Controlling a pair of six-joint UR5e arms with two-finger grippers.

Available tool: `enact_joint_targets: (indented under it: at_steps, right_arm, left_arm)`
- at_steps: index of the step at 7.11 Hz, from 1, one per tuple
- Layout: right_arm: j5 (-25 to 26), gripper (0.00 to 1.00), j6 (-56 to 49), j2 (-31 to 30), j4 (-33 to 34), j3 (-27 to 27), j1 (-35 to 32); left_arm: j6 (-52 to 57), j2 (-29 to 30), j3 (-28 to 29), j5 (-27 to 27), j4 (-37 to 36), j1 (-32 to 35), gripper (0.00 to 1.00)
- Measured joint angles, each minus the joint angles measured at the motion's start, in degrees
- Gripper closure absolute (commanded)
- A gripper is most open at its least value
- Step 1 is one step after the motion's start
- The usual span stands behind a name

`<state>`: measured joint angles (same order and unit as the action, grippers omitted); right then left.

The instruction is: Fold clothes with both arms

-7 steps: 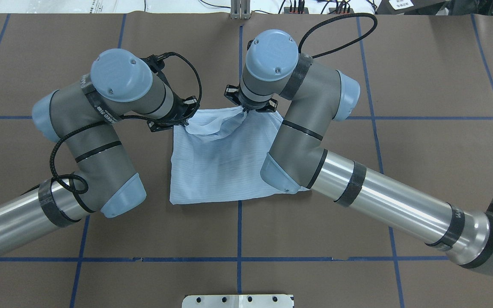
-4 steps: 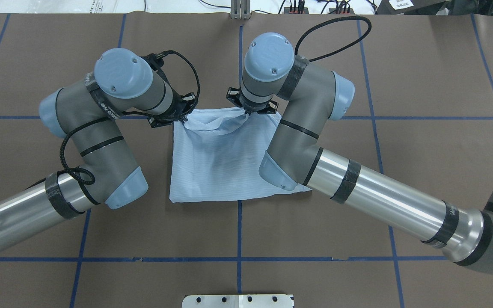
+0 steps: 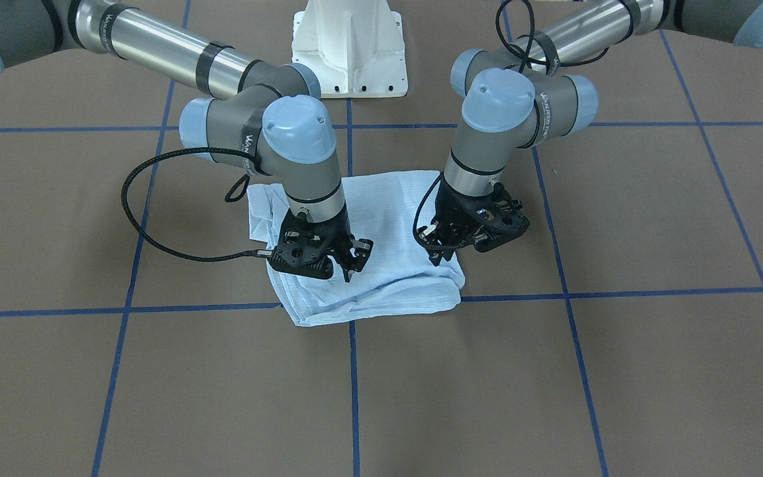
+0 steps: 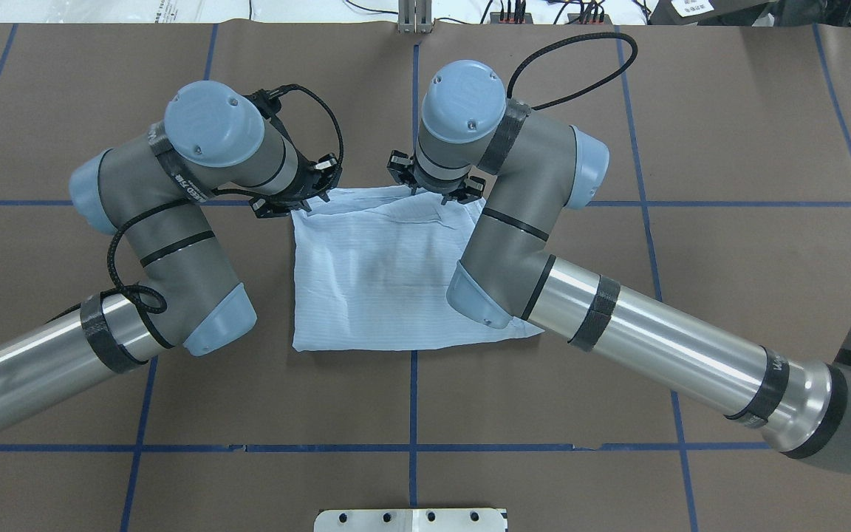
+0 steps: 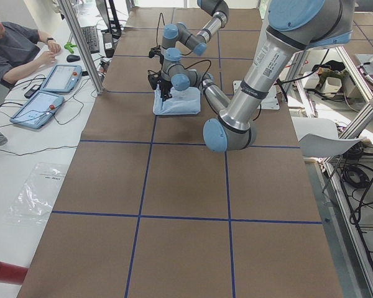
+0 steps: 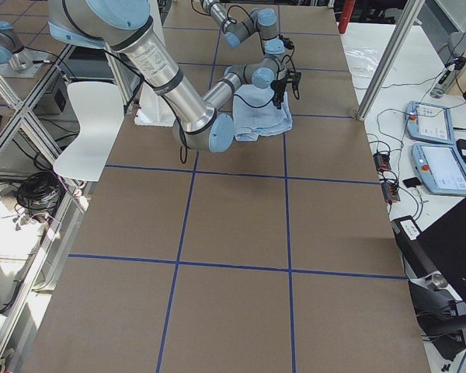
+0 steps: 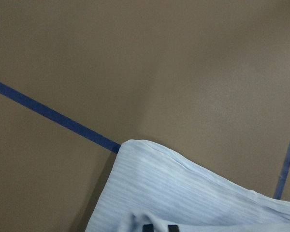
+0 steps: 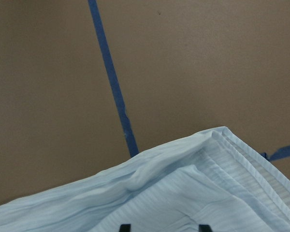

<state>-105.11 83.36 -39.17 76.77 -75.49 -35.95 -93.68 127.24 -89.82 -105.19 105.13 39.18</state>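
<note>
Light-blue shirt (image 4: pixel 374 273): top edge, lifted a second ago, now flat on worktop (image 4: pixel 728 111); I call this fold landed. Right pincer (image 8: pixel 164 226) gapes empty; left pincer (image 7: pixel 160 227), I cannot tell.

The shirt (image 4: pixel 374 281) lies folded into a rough rectangle on the brown table (image 4: pixel 728 295), flat except for creases along its far edge. The left gripper (image 4: pixel 298 196) sits at the shirt's far left corner. The right gripper (image 4: pixel 436 188) is on the far edge, nearer the right corner. The wrists hide neither set of jaws. The right arm (image 4: pixel 654 340) crosses over the shirt's near right corner, while the left arm (image 4: pixel 174 244) stays beside its left edge.
</note>
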Motion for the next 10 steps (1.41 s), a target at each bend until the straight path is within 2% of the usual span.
enact_joint_targets:
  at_steps: [3,5,8,10]
  right_arm:
    - [-0.1,0.00,-0.6,-0.5,-1.5,-0.8,-0.4]
    - [-2.5,0.00,-7.1,-4.9,0.6,-6.5,-3.8]
    - [-7.7,0.00,-32.6,-14.5,14.9,-18.9,-15.5]
    - [-13.1,0.00,-51.7,-21.2,20.6,-22.2,-25.3]
  left_arm:
    - [1.6,0.0,1.2,-0.2,-0.1,4.4,0.02]
    - [9.3,-2.4,-1.0,-0.8,-0.5,6.5,0.01]
    - [29.6,-17.0,-14.2,-6.8,-0.6,13.5,0.01]
    - [48.0,-27.1,-19.5,-11.0,-0.6,21.3,0.01]
